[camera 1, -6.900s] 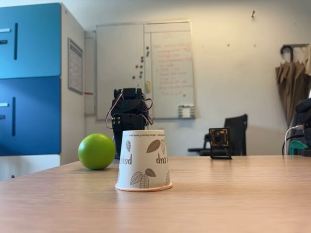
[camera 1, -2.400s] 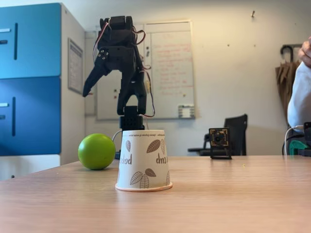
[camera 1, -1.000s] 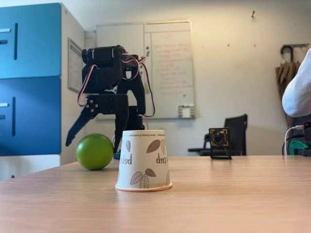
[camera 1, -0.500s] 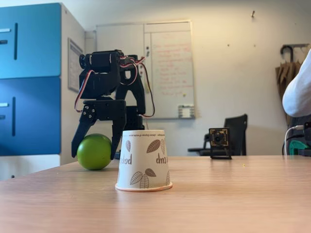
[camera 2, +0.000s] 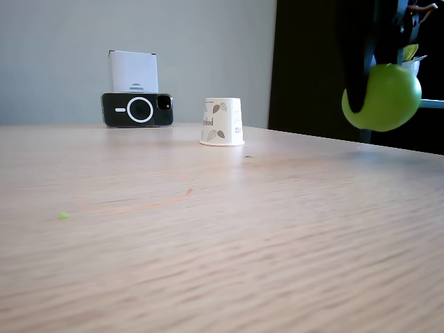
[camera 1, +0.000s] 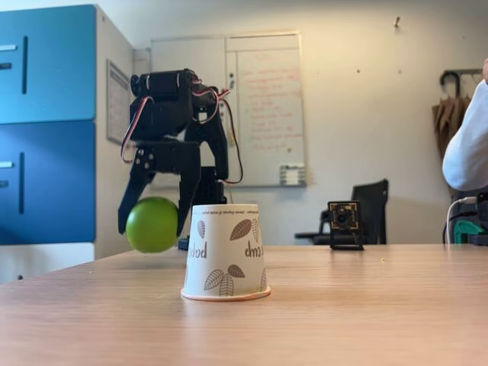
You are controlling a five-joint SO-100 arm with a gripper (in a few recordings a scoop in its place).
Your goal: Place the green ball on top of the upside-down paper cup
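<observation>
The room is an office with a whiteboard (camera 1: 263, 107) on the far wall and blue cabinets (camera 1: 47, 122) at the left. A long wooden table (camera 1: 343, 305) carries everything.

The black arm (camera 1: 179, 114) stands behind the upside-down paper cup (camera 1: 226, 252). Its gripper (camera 1: 152, 221) is clenched around the green ball (camera 1: 152, 224), one finger on each side. The ball hangs just above the table, left of the cup in this fixed view and lower than the cup's top.

I judge the step in hand to be the lift and carry. To do it well, the ball should rise clearly higher than the flat top of the cup before it goes sideways; otherwise a finger may knock over the light cup. The ball looks about as wide as the cup's top, so it must be centred with care and released gently.

The fixed view across the table shows the green ball (camera 2: 382, 97) free of the surface with a dark finger (camera 2: 361, 76) across its left side, and a phone (camera 2: 137, 109) standing behind the cup (camera 2: 222, 122). The front view shows the whole arm, a small camera (camera 1: 345, 223) on the table and a person's sleeve (camera 1: 467, 149) at the right edge.
</observation>
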